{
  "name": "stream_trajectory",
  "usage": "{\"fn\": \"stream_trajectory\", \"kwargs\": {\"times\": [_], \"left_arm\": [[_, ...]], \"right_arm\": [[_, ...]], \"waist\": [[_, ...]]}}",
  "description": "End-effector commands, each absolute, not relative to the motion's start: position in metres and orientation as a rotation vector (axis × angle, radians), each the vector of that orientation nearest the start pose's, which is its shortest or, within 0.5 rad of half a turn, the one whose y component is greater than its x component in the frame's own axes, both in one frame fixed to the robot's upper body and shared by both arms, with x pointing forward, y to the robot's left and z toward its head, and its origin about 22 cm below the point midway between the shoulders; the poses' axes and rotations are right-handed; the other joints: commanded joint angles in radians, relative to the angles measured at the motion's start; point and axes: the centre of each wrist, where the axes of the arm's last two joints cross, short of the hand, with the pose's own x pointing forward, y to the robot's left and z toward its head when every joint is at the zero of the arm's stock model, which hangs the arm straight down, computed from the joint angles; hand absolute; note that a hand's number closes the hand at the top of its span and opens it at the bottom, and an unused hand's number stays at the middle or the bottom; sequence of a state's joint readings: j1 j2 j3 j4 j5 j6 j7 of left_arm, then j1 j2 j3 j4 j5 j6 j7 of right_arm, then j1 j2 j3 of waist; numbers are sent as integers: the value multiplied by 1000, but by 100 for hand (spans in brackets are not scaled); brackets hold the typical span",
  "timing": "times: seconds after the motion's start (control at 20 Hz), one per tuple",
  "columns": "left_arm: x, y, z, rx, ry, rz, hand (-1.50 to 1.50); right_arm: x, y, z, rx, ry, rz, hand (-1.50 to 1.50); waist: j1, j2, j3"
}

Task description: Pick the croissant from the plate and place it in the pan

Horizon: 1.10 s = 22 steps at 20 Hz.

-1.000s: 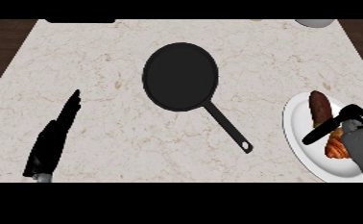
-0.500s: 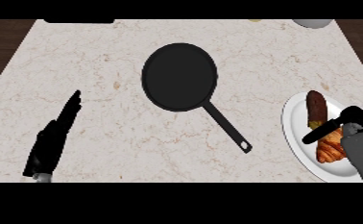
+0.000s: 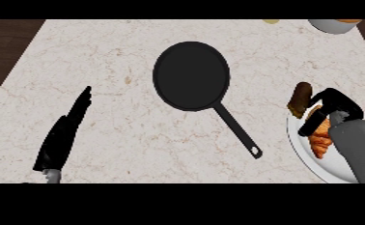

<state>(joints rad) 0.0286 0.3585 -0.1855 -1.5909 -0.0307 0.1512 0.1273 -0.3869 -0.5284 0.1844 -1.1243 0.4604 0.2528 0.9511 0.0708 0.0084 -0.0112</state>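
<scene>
Golden croissant [image 3: 322,139] on the plate [image 3: 303,147] at right edge, right hand [image 3: 329,108] fingers curled over it; likely light, flaky, best held across its middle.

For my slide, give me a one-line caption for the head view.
Right hand curled over the croissant on the plate; empty pan at centre, left hand resting open.

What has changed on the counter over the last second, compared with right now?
Only slightly: the right hand has crept a little further over the white round plate, its fingers curled down over the orange-brown croissant, which is not lifted yet. The dark brown pastry has shifted left; the black frying pan and the open left hand stayed put.
</scene>
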Motion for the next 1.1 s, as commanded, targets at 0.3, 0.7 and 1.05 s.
{"fn": "stream_trajectory", "kwargs": {"times": [0.3, 0.7, 1.05], "left_arm": [[238, 255, 16, 224, -1444, -372, 0], [242, 263, 17, 275, -1442, -332, 0], [237, 259, 7, 277, -1430, -344, 0]], "right_arm": [[368, -265, 133, -714, -987, 1399, 150], [384, -259, 200, -690, -1805, 1375, 150], [424, -255, 181, -490, -2052, 1321, 150]], "waist": [[86, 31, 20], [49, 28, 21], [34, 25, 14]]}}
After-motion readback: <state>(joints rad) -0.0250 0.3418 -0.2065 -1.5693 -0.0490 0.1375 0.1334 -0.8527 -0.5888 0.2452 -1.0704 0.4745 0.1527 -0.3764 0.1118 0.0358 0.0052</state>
